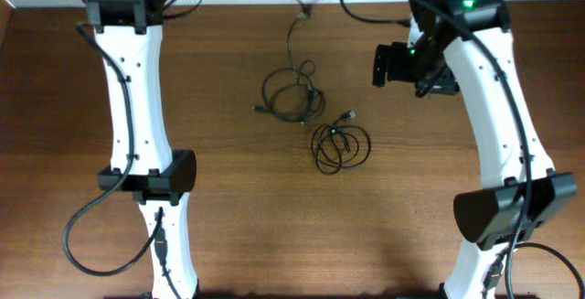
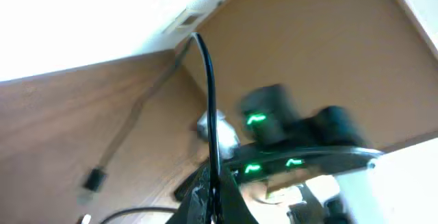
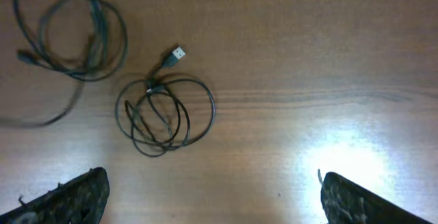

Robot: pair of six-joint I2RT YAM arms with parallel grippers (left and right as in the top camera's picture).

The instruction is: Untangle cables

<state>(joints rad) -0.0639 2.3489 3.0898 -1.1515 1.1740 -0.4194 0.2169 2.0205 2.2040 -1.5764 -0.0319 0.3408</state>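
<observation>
As the left arm stood at the far edge of the table [image 1: 274, 244], left end effector [image 2: 212, 193]: fully closed, pinching the held cord [image 2: 209, 94], thin and black, which rose straight up from between the fingers.
Right end effector [image 3: 213, 195]: jaws spread wide, gripping nothing, hanging above the table to the right of the cables.
Far loop [image 1: 292, 93]: loose open turns lying mid-table; one strand ran on toward the far edge.
Near coil [image 1: 341, 146]: tighter round coil, close beside the far loop on its near-right, not touching it.
Silvery plug [image 3: 177, 52]: poked out from the near coil's far side, flat on the table.
Held cord vs far loop: could not tell whether joined.
</observation>
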